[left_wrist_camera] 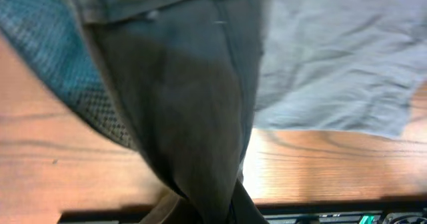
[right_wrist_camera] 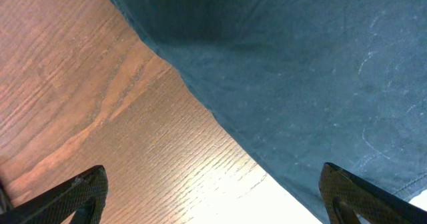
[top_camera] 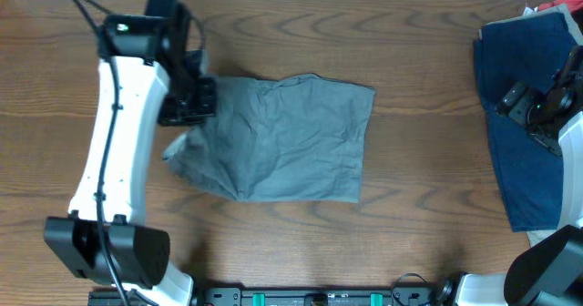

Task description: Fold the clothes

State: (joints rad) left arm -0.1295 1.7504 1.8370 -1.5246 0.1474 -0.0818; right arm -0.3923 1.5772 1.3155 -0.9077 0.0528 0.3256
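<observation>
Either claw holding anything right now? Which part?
Left claw pinches the grey shorts at their edge, image-left in the overhead view, cloth bunched into it. Right claw is open over the navy garment, holding nothing.

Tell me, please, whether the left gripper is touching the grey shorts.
Touching. In the left wrist view the grey shorts gather into a pinched fold running straight into the left gripper at the bottom edge.
</observation>
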